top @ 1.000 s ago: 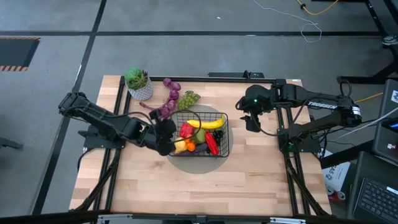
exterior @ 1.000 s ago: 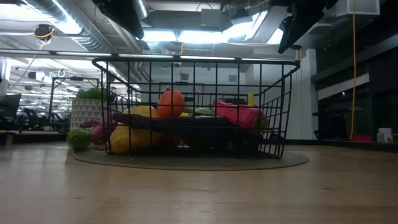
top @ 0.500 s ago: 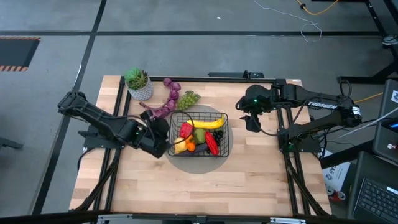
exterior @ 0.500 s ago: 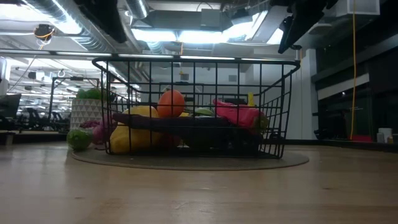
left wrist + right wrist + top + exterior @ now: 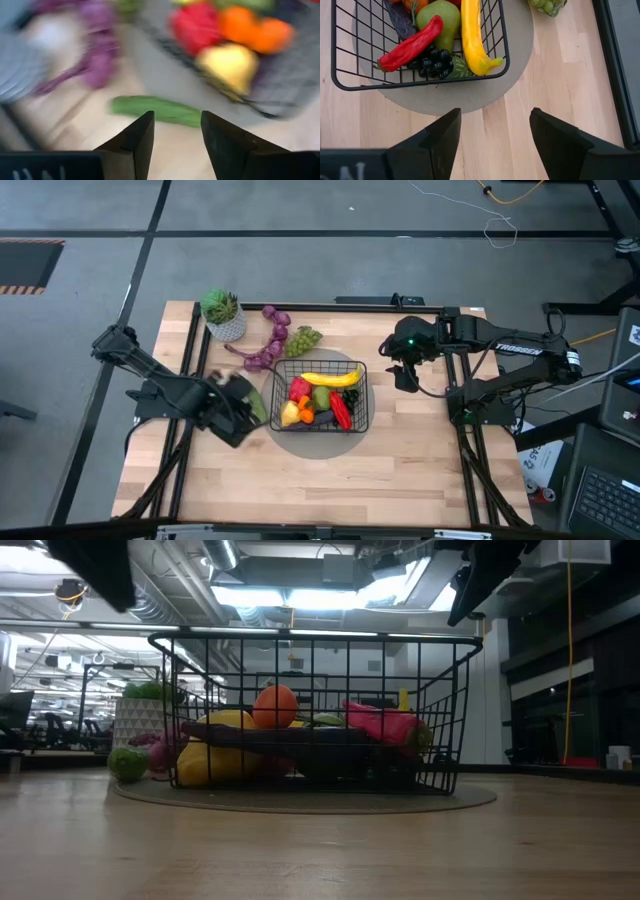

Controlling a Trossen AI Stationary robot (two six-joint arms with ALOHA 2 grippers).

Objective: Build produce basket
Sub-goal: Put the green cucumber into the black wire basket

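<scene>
Left tool (image 5: 243,406) hovers just left of the basket (image 5: 322,427), fingers apart, nothing between them. In the left wrist view a cucumber (image 5: 156,109) lies flat on the worktop (image 5: 300,480) just outside the basket wall, long axis roughly along that wall; its ends are too blurred to tell apart.

Pot plant (image 5: 222,313) sits up-left of the basket. Purple onions (image 5: 272,340) run in a string from near the pot down toward the basket's upper-left corner; green grapes (image 5: 304,337) lie just above the basket.

Basket sits on a round grey mat (image 5: 318,444). Inside: banana (image 5: 331,379) lying left-right along the top edge, red pepper (image 5: 341,412) roughly top-to-bottom near the right wall, pear (image 5: 320,397) in the middle, yellow fruit (image 5: 289,414) at lower left.

Right tool (image 5: 406,376) hangs well right of the basket, fingers wide apart, empty.
</scene>
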